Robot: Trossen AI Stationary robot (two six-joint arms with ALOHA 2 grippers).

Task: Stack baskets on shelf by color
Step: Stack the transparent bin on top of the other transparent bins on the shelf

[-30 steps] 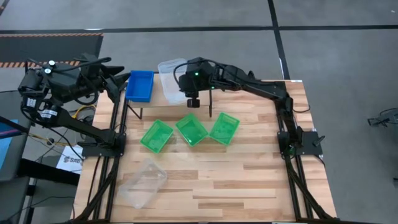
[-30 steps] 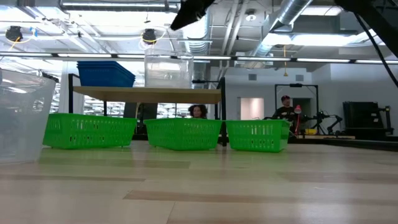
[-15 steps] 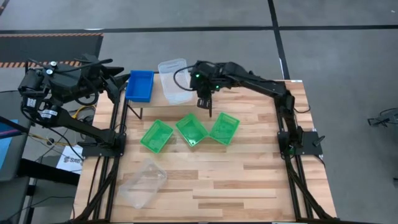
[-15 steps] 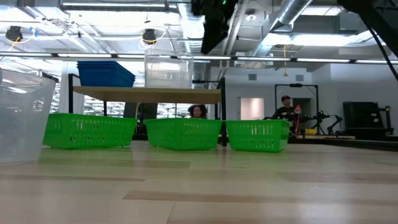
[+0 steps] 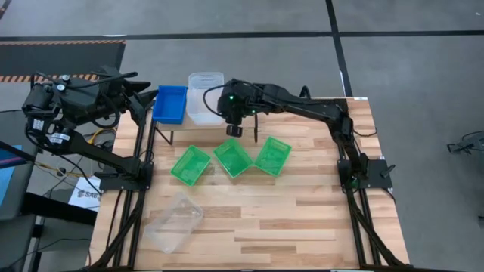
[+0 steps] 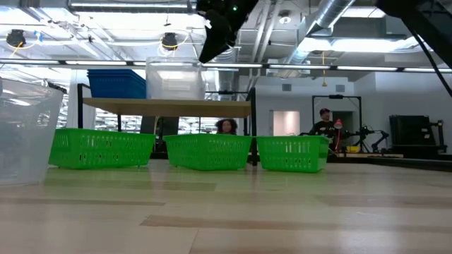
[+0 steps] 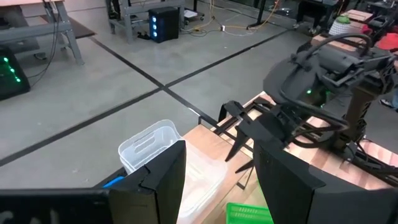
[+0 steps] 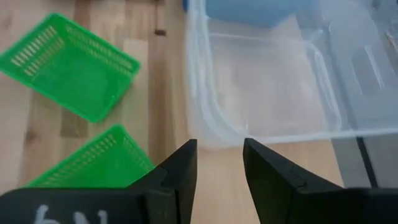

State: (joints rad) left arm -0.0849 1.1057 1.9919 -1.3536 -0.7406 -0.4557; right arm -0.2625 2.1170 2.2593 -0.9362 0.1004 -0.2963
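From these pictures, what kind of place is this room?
Probably a robotics lab or workshop. The low view shows exposed ceiling ducts and a person at equipment in the back; the left wrist view shows a bare concrete floor with cables and electronics.

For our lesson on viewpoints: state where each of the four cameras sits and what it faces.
High: overhead, straight down; both arms, shelf.
Low: table height, level; green baskets, right arm above.
Left wrist: on left arm, own jaws; faces right arm.
Right wrist: on right arm, own jaws; faces down.
All share the clear basket.
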